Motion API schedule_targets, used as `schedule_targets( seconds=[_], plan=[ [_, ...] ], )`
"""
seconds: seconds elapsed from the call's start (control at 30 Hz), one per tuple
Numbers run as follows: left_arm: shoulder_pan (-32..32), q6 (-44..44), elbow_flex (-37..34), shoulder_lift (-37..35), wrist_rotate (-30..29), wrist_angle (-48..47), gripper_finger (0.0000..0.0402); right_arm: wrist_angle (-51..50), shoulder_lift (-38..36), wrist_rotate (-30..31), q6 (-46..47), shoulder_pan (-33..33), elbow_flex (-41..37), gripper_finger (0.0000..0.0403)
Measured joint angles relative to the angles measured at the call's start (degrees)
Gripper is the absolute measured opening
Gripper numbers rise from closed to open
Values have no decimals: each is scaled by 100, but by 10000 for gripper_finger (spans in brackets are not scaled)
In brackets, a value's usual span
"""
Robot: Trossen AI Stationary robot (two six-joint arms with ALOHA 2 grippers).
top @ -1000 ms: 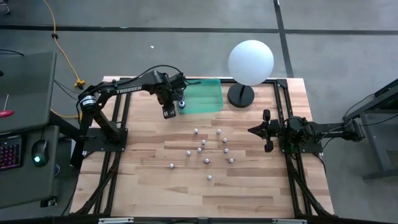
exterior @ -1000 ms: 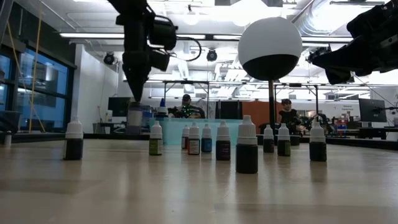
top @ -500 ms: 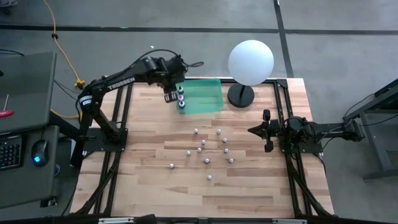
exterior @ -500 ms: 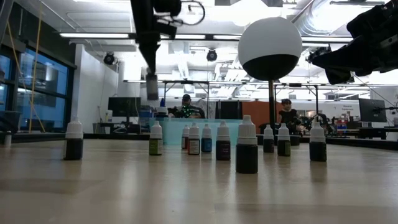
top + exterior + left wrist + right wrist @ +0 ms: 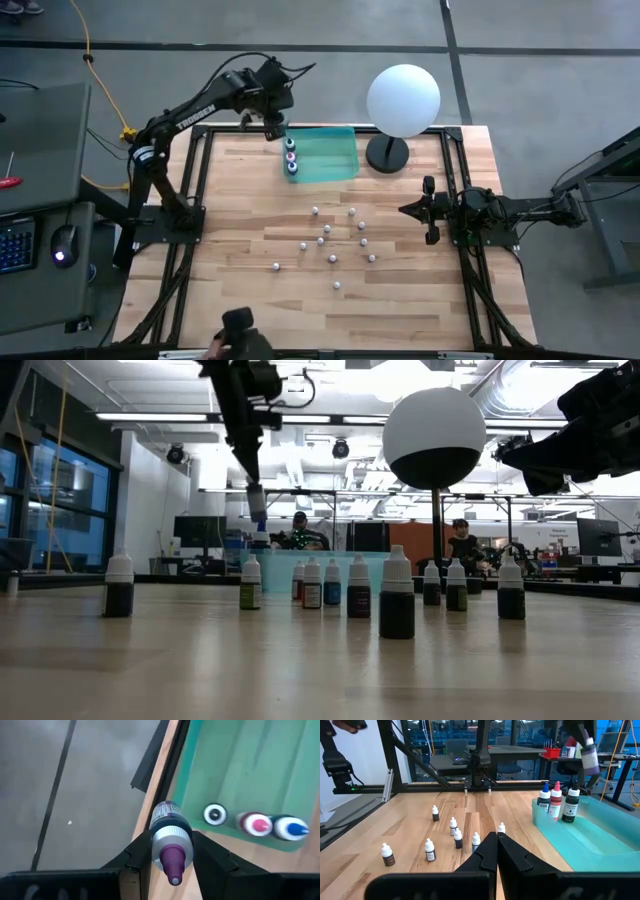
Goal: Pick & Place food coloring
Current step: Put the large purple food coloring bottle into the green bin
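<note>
Three bigger bottles [image 5: 291, 157] standing in the green tray [image 5: 335, 160] near the top middle of the high view, small bottles [image 5: 333, 243] spread over the table [image 5: 240, 210] mid-frame. Left gripper [image 5: 274, 127] up high at the tray's upper-left corner. Right gripper [image 5: 430, 211] at right, jaws pressed together, holding nothing.

Low view: small bottles in a row across the middle.

Left wrist view: purple bottle [image 5: 169, 831] squeezed between both fingers [image 5: 137, 852] (tip pointing at the camera), bottom middle.
</note>
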Motion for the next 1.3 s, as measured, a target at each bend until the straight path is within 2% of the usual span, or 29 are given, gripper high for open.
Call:
schedule_targets(
  seconds=[0.1,0.23,0.53,1.3],
  plan=[
    [230,207,-2,228,371,84,107,0,1,0,0,1,0,0],
    [355,439,-2,467,574,213,107,0,0,-2,0,1,0,0],
    [366,628,-2,762,1139,214,107,0,0,-1,0,1,0,0],
    [367,549,-11,1435,1035,159,107,0,0,0,0,2,0,0]
  ],
)
